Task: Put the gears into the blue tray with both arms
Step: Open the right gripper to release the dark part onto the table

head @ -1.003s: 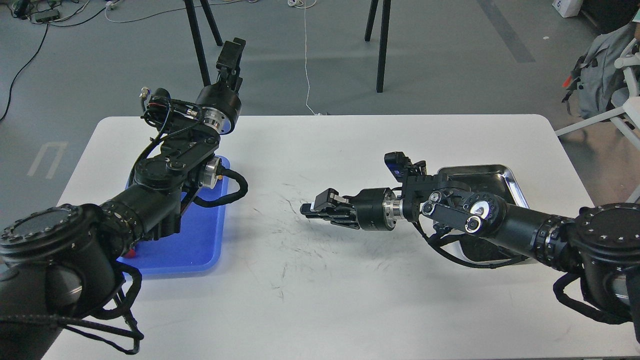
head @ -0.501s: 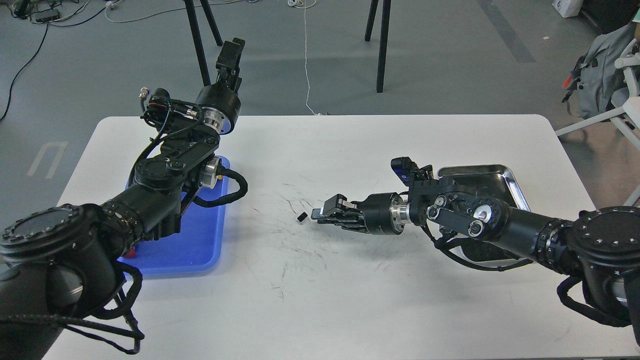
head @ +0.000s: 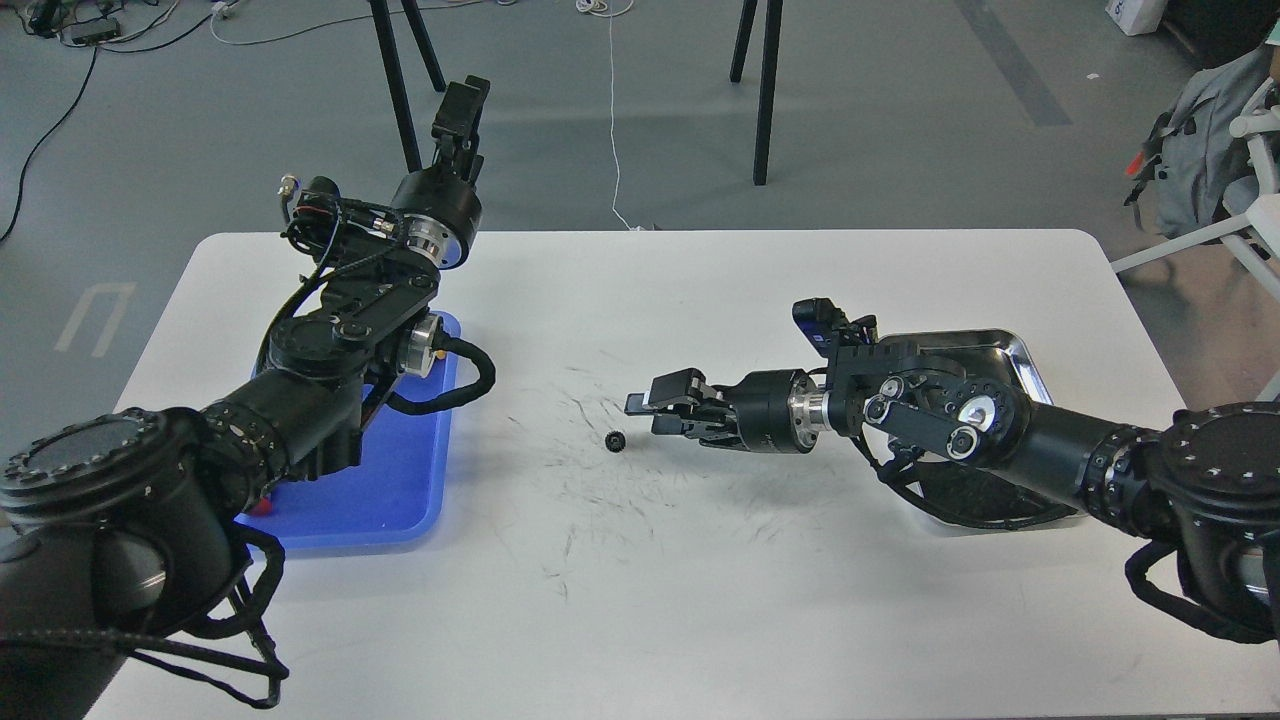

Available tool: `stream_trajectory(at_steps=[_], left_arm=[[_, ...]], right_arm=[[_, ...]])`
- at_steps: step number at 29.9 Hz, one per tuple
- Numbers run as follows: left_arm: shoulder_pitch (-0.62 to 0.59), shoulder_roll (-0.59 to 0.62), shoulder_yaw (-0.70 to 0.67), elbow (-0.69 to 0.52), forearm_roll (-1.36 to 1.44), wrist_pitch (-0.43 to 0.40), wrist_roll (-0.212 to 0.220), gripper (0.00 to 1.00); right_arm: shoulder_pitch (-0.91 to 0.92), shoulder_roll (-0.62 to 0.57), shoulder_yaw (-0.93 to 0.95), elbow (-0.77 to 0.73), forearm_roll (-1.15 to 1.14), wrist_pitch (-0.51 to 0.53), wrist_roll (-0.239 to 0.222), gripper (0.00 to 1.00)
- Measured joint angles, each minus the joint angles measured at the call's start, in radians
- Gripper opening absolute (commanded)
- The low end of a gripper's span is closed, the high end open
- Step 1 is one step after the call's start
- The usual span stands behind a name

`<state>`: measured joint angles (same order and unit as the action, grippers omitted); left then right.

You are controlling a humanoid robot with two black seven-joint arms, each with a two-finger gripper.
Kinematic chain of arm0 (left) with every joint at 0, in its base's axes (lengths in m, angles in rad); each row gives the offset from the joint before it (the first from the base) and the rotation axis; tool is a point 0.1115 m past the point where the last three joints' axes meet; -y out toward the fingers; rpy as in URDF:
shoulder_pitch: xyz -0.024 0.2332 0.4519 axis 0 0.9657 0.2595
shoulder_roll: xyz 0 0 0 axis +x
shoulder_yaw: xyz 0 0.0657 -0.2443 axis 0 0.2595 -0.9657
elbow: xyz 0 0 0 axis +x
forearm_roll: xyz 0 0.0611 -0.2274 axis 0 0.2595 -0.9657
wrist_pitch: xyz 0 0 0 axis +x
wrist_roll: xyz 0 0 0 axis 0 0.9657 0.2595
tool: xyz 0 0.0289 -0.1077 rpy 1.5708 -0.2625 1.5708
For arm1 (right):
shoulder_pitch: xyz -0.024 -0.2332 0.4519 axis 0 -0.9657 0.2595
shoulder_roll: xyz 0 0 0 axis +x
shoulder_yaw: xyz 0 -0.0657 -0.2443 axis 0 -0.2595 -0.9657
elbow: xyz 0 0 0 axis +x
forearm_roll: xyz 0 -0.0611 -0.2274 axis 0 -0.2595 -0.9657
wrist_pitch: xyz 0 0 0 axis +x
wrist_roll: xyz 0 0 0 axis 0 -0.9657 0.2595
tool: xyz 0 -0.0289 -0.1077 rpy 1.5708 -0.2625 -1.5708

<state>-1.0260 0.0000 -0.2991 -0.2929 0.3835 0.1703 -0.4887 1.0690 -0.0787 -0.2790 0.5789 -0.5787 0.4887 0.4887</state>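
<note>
A small black gear (head: 615, 441) lies flat on the white bench (head: 700, 580), near the middle, among faint dark scuff marks. Just to its right, and not touching it, the right hand (head: 646, 414) points leftward, low over the bench, with its two fingers apart and nothing between them; the upper finger (head: 668, 388) reaches out above the lower one. The right arm (head: 1000, 435) comes in from the lower right edge and crosses in front of a shiny silver metal tray (head: 1020, 355), hiding most of that tray's inside, so what it holds cannot be told. The blue tray (head: 400, 490) rests on the left part of the bench, well apart from the gear, with its long side running away from the viewer. The left arm (head: 320, 370) stretches over the blue tray from the lower left and covers much of it; a small red spot (head: 261, 507) shows at the tray's near left corner, half hidden under the arm. The left hand (head: 458, 115) is raised high beyond the bench's far edge and points up and away, seen dark and narrow, so I cannot tell whether its fingers are apart or together. Only one gear is in view. Beyond the bench, black stand legs (head: 762, 90) rise from the grey floor (head: 900, 130), and a white cable (head: 613, 120) trails down toward the bench's far edge.
</note>
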Motion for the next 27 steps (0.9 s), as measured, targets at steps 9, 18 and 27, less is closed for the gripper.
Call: stream_trajectory(at_steps=[9, 18, 27], left_arm=[[0.0, 0.0, 0.0, 0.0, 0.0, 0.0, 0.0, 1.0], [0.0, 0.0, -0.001, 0.0, 0.0, 0.0, 0.0, 1.0], [0.0, 0.0, -0.001, -0.002, 0.002, 0.0, 0.0, 1.0]], right_arm=[[0.016, -0.04, 0.017, -0.023, 0.0, 0.0, 0.0, 0.98], [0.034, -0.103, 0.084, -0.05, 0.0, 0.0, 0.0, 0.98], [0.019, -0.108, 0.208, -0.155, 0.001, -0.098, 0.0, 0.98]])
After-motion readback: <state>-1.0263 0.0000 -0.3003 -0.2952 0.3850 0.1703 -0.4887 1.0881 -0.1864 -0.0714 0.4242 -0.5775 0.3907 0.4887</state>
